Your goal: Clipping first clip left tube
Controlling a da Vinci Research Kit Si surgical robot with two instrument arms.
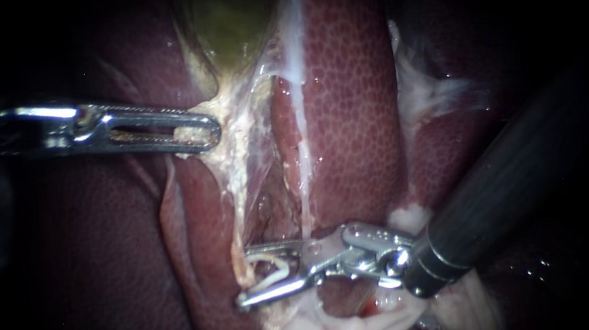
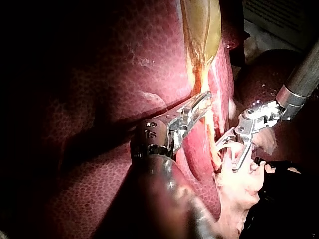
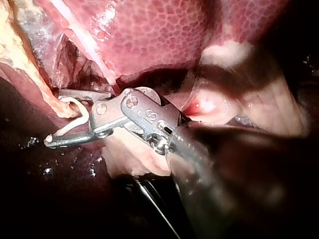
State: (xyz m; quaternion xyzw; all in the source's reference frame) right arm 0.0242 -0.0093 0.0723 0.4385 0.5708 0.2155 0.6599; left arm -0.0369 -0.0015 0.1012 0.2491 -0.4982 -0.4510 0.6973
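Note:
The greenish gallbladder (image 1: 231, 19) tapers down into pale tissue. My left instrument (image 1: 207, 131) comes in from the left, its slotted jaws shut on that pale tissue just below the gallbladder. From there the yellowish left tube (image 1: 236, 182) runs down. My right instrument (image 1: 245, 277) reaches in from the lower right, its jaws spread and holding a white open clip (image 1: 277, 272). The tube's lower end lies between the clip's arms. In the right wrist view the clip (image 3: 79, 117) curves around the yellow strand inside the jaws (image 3: 55, 117). A thin white right tube (image 1: 303, 178) runs alongside.
Dark red liver (image 1: 352, 100) lies on both sides of the dissected groove. Pale fatty tissue (image 1: 345, 327) bunches under the right instrument's wrist. A whitish membrane (image 1: 419, 89) lies on the liver to the right. The right shaft (image 1: 513, 172) crosses the lower right.

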